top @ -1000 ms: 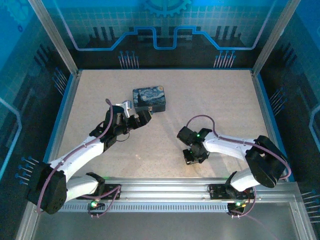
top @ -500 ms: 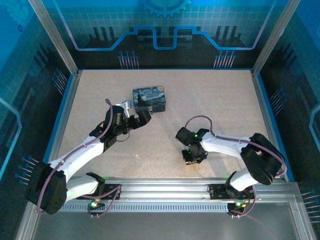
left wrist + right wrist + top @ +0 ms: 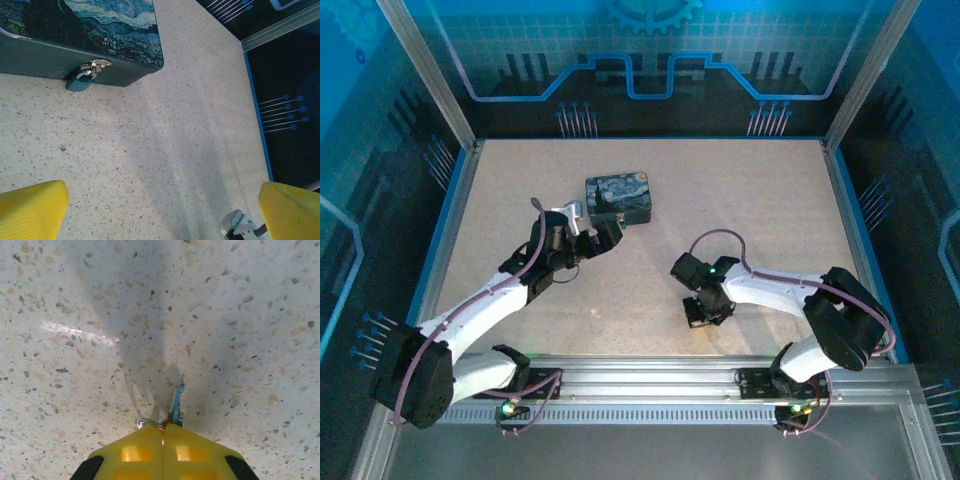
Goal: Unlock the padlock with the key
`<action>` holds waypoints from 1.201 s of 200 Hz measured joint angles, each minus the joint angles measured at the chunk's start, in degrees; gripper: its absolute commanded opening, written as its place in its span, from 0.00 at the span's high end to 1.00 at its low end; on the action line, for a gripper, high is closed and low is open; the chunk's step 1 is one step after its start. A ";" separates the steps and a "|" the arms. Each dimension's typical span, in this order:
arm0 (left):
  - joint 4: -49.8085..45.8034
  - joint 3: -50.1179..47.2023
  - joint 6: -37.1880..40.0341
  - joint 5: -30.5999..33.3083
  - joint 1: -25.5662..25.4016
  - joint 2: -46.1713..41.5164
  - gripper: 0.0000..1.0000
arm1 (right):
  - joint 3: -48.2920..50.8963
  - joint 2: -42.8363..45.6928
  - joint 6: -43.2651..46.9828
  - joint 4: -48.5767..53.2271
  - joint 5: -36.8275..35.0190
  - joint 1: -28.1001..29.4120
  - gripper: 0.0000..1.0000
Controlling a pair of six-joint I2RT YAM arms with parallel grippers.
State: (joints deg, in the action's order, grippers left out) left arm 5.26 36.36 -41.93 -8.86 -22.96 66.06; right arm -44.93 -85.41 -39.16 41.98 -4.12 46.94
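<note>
The tiny bluish padlock (image 3: 79,80) hangs by its silvery shackle from the clasp on the front wall of the painted tin (image 3: 90,30), resting on the table. My left gripper (image 3: 582,236) is open just in front of the tin, its yellow fingers (image 3: 32,210) wide apart and the padlock well ahead of them. My right gripper (image 3: 164,426) is shut on the small thin key (image 3: 176,402), whose blade sticks out from the yellow fingertips and touches the table; a bit of silvery ring (image 3: 148,424) shows beside it. In the top view the right gripper (image 3: 705,312) is low near the front middle.
The tin (image 3: 618,198) sits left of centre on the speckled table (image 3: 740,200). Blue rails and metal posts border the table; a metal rail (image 3: 650,385) runs along the near edge behind the arm bases.
The right gripper has shifted slightly left and closed on the key. The left arm has barely moved.
</note>
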 measured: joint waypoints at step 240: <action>-7.58 10.91 -17.88 -9.68 -8.31 3.89 0.20 | -8.24 19.06 31.10 -16.37 -14.21 4.00 1.00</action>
State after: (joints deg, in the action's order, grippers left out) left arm -2.33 47.27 -59.81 -18.55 -31.27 69.95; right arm -53.17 -66.35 -8.05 25.61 -18.33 50.94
